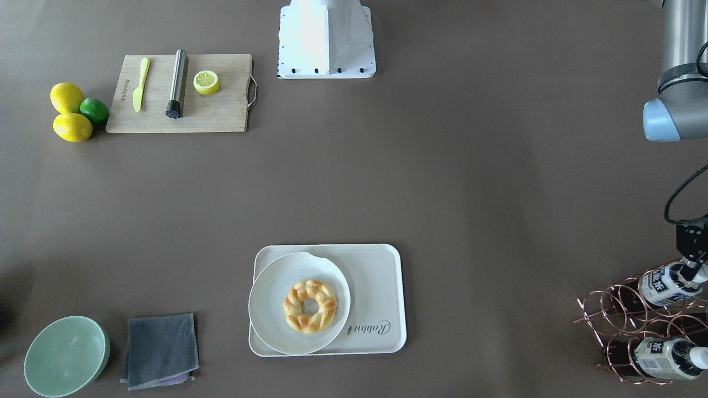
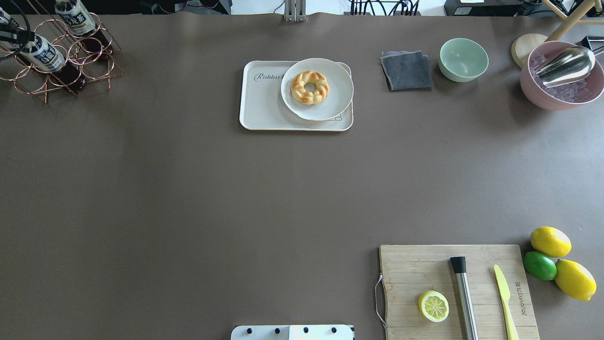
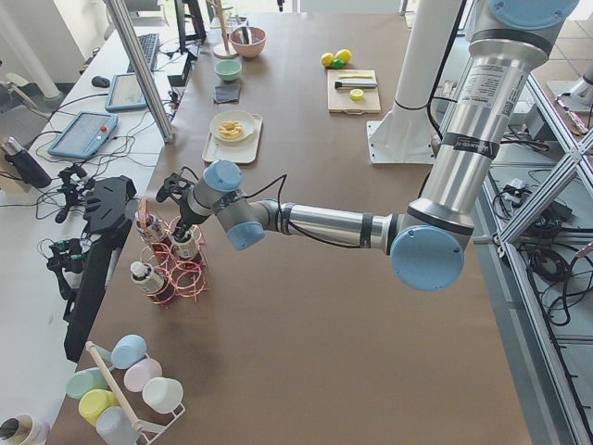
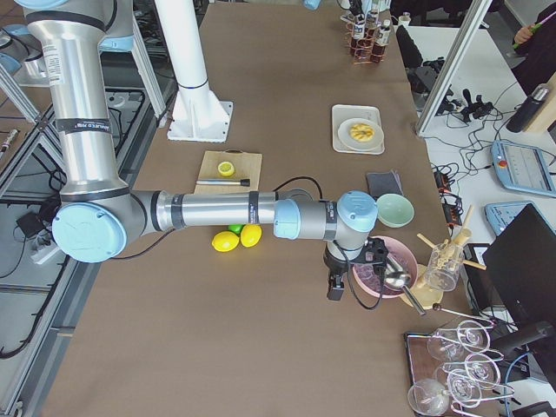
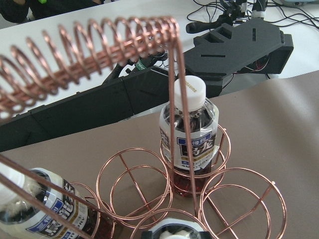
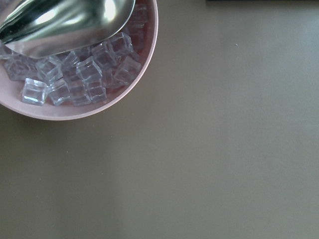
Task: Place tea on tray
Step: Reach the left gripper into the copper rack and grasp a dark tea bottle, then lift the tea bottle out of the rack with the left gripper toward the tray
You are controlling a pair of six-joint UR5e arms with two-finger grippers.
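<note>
Copper rack (holding tea) beneath outstretched left claw.

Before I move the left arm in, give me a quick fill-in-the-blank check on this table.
The tea bottles lie in the copper wire rack on the robot's ____ side.
The grey script on the tray reads ____.
The pink bowl is filled with ____ cubes.
Between the two lemons sits one green ____.
Missing words: left, Rabbit, ice, lime.

Silver arms, pale-blue joint caps — white pedestal
</note>
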